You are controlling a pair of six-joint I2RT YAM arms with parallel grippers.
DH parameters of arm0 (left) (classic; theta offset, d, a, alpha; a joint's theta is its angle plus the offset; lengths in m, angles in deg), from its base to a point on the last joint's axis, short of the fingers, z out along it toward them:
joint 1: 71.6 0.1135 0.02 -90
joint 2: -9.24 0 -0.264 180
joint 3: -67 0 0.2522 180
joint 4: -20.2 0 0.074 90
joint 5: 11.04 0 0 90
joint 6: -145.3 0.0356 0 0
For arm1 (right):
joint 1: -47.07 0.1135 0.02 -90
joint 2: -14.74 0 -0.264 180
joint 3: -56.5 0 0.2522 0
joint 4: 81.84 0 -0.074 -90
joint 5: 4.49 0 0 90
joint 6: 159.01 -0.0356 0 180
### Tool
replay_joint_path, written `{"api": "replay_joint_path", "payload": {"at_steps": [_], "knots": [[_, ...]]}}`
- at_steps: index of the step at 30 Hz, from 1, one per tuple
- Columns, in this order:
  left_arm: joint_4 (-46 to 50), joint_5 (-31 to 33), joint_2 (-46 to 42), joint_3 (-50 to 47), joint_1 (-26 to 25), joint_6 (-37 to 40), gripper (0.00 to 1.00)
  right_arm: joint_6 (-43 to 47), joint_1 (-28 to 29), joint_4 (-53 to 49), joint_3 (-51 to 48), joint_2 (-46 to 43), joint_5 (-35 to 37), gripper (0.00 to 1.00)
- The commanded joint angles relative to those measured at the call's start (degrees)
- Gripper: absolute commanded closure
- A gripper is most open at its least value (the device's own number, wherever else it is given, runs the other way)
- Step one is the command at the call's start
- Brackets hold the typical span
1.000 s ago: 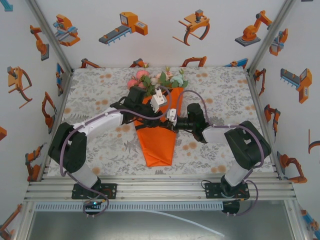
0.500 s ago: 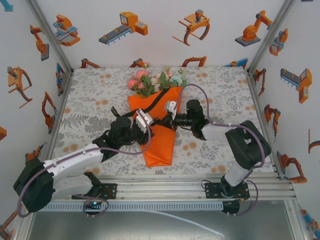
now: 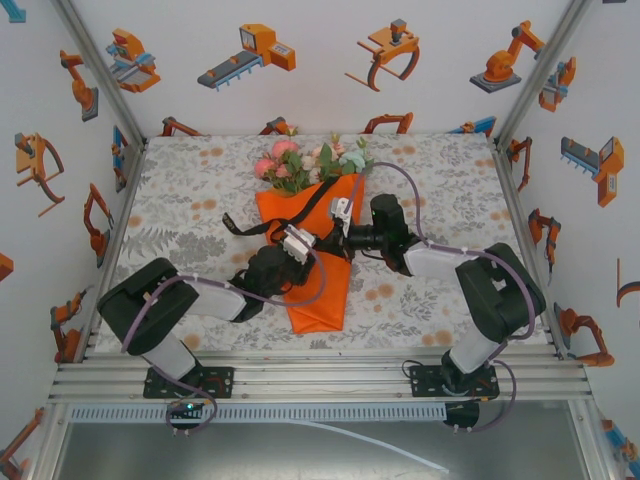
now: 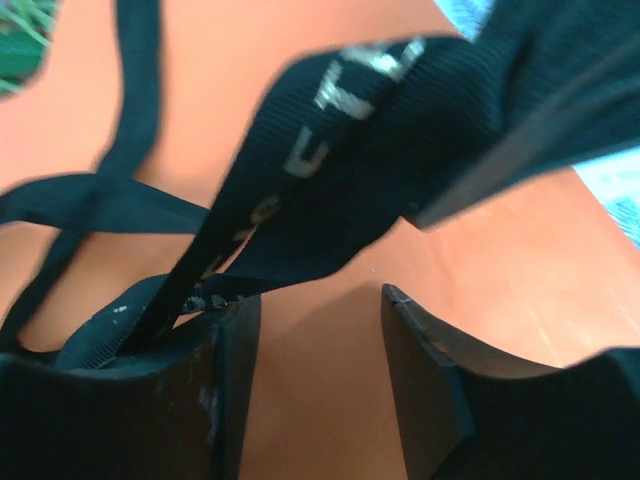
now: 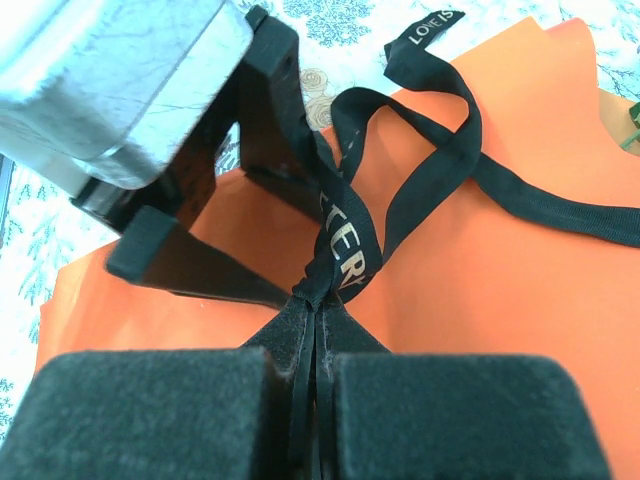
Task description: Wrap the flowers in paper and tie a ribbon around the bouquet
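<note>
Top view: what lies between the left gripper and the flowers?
In the top view, orange paper, with the ribbon crossing it diagonally, spans from the left gripper to the flowers.

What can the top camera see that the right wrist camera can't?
The top camera shows the pink and cream flowers. The right wrist camera lets you see pale letters on the ribbon and, up close, the right fingers pinching it. Both show the orange paper and the black ribbon.
</note>
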Motion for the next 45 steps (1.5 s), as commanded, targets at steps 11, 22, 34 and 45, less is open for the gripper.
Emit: {"api": "replay_joint_path", "payload": {"at_steps": [11, 22, 34, 45], "knots": [[-13.97, -2.51, 4.13, 3.44, 0.41, 9.71, 0.24, 0.63, -0.22, -0.34, 0.56, -1.51, -0.31, 1.0], [1.47, -11.06, -3.46, 5.31, 1.46, 6.04, 0.97, -1.69, -0.22, -0.61, 1.25, -1.35, 5.81, 0.98], [46.41, -36.28, -10.37, 21.18, 11.55, -25.39, 1.0, -3.77, -0.25, -3.26, -1.93, -7.89, 23.25, 0.55], [47.91, -43.6, -5.2, 28.25, 12.6, -35.79, 1.0, -19.97, 10.68, 3.81, -14.27, -21.9, 34.61, 0.63]]}}
